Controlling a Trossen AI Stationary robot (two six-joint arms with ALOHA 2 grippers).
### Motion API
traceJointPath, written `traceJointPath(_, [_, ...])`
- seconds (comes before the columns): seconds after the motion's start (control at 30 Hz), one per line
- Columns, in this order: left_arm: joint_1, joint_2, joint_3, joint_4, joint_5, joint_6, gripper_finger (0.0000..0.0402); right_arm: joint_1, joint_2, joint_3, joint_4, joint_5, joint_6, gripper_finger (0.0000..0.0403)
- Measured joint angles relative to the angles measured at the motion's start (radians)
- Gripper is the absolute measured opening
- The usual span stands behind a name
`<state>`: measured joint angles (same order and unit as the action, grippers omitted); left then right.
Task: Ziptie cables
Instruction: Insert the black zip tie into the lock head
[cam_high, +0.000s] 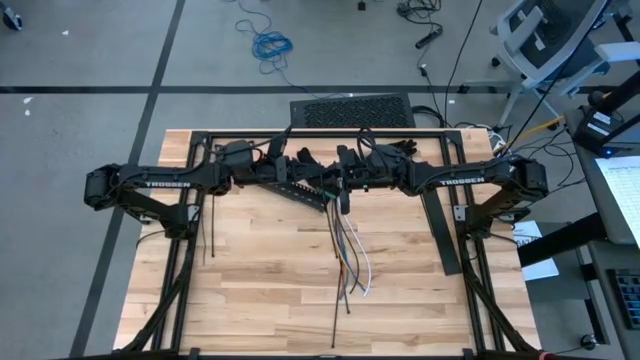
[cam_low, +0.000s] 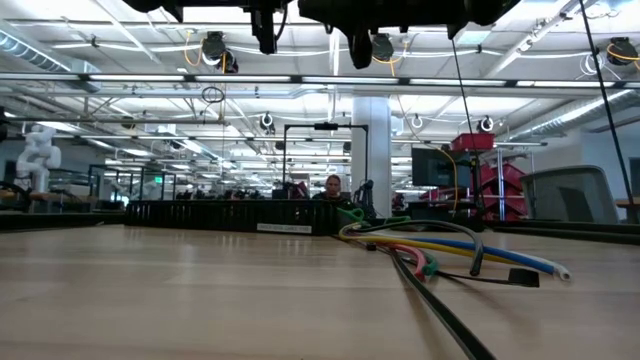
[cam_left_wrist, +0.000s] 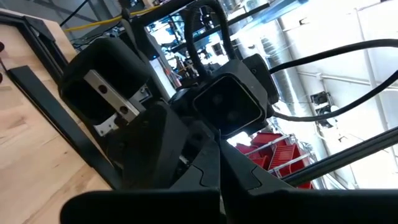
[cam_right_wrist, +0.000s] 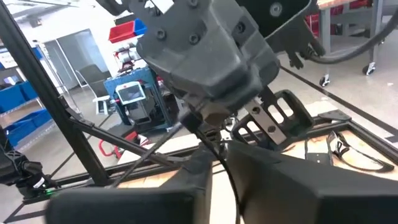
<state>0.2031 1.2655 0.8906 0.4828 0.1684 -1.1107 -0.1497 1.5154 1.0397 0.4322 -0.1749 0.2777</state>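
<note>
Cables (cam_high: 352, 250), a loose coloured bundle, lie on the wooden table (cam_high: 260, 270) just below where both arms meet near the table's back edge. A dark ziptie (cam_high: 336, 290) lies among them. Left gripper (cam_high: 314, 167): fingers closed on a thin black ziptie. Right gripper (cam_high: 343, 203): above cables' top end; nearly closed.
</note>
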Motion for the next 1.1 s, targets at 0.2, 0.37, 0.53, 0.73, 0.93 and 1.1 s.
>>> traceJointPath(0.2, [0.000,0.000,0.000,-0.003,0.014,0.018,0.0000,0.000,0.000,0.000,-0.016,0.000,0.004,0.0099])
traceJointPath(0.37, [0.000,-0.004,0.000,-0.024,0.023,0.019,0.0000,0.000,0.000,0.000,-0.015,-0.003,0.003,0.0122])
traceJointPath(0.53, [0.021,-0.029,0.000,-0.075,0.022,0.045,0.0000,0.000,0.000,0.000,-0.015,-0.005,-0.001,0.0120])
traceJointPath(0.73, [0.038,-0.058,0.000,-0.082,0.014,0.051,0.0000,-0.001,0.000,0.000,-0.015,-0.005,-0.012,0.0119])
traceJointPath(0.93, [0.039,-0.058,0.000,-0.144,0.034,0.051,0.0000,-0.010,0.000,0.000,-0.015,0.002,-0.012,0.0108])
traceJointPath(1.1, [0.039,-0.058,0.000,-0.141,0.033,0.052,0.0000,-0.015,0.000,0.000,-0.015,0.002,-0.009,0.0104])
